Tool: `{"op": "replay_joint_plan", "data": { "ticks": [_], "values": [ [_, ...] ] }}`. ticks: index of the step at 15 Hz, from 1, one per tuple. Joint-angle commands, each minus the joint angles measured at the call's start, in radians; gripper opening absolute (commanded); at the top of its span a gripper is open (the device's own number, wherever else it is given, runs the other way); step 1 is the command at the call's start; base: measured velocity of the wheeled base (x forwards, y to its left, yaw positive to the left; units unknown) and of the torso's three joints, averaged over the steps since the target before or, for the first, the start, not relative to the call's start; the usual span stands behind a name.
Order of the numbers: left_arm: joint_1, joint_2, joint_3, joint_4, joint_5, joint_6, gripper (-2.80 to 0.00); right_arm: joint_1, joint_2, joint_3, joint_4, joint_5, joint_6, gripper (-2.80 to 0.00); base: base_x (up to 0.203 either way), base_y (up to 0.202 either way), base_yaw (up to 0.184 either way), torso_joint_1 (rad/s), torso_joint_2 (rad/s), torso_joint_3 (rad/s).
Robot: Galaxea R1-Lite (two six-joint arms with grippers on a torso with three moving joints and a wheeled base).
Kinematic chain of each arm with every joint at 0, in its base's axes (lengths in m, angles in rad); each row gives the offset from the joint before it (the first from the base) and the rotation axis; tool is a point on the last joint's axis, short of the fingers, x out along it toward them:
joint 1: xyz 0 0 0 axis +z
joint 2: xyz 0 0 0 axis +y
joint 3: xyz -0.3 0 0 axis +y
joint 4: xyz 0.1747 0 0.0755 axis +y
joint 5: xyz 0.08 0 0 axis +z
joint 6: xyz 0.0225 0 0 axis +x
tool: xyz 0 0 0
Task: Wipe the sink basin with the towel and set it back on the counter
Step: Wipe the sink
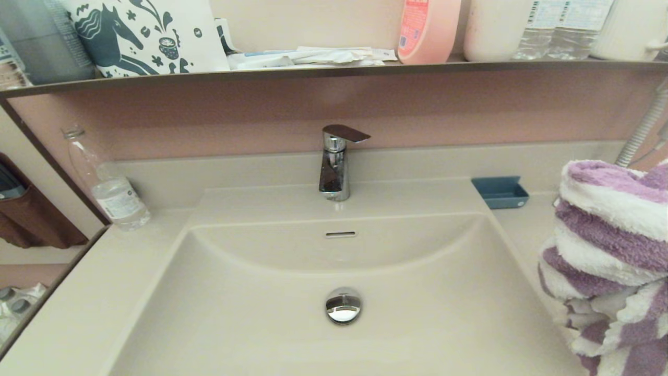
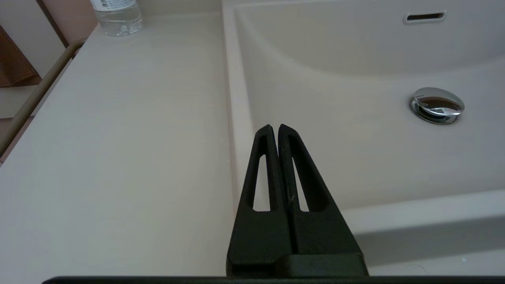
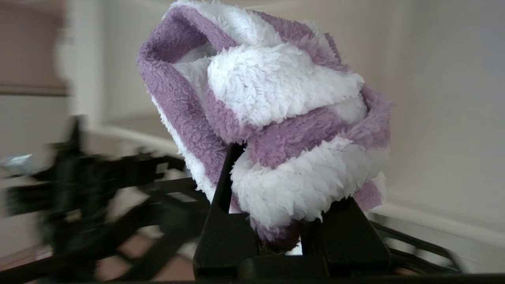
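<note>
The purple-and-white striped towel (image 1: 610, 250) hangs bunched in the air at the right edge of the head view, over the counter right of the sink basin (image 1: 261, 313). My right gripper (image 3: 282, 173) is shut on the towel (image 3: 276, 118), whose folds cover the fingertips; in the head view the gripper is out of frame. The basin shows its chrome drain plug (image 1: 343, 305) and overflow slot (image 1: 340, 234). My left gripper (image 2: 275, 127) is shut on nothing, low over the basin's left rim, with the counter (image 2: 118, 138) to one side and the basin (image 2: 355, 157) to the other.
A chrome faucet (image 1: 336, 162) stands behind the basin. A small blue tray (image 1: 500, 192) sits at the back right and a water bottle (image 1: 112, 193) at the back left. The dark-edged upper shelf (image 1: 334, 70) holds bottles and papers. A ribbed hose (image 1: 644, 125) hangs far right.
</note>
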Motion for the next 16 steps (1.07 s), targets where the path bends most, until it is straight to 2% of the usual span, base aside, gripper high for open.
{"op": "replay_joint_plan", "data": {
  "ticks": [1,4,7,11,16],
  "values": [
    [0.0,0.001,0.0,0.0,-0.001,0.0,-2.8,0.157,0.032,-0.009,-0.043,-0.02,0.15,-2.8,0.0,0.0,0.0,0.0,0.0,0.0],
    [0.0,0.001,0.0,0.0,-0.001,0.0,-2.8,0.328,0.125,0.063,-0.128,-0.171,0.292,-2.8,0.0,0.0,0.0,0.0,0.0,0.0],
    [0.0,0.001,0.0,0.0,0.0,0.0,-2.8,0.497,0.246,0.255,-0.26,-0.369,0.403,-2.8,0.0,0.0,0.0,0.0,0.0,0.0],
    [0.0,0.001,0.0,0.0,0.0,0.0,-2.8,0.589,0.481,0.31,-0.31,-0.489,0.519,-2.8,0.0,0.0,0.0,0.0,0.0,0.0],
    [0.0,0.001,0.0,0.0,0.0,0.0,-2.8,0.625,0.674,0.309,-0.313,-0.648,0.549,-2.8,0.0,0.0,0.0,0.0,0.0,0.0]
  ]
}}
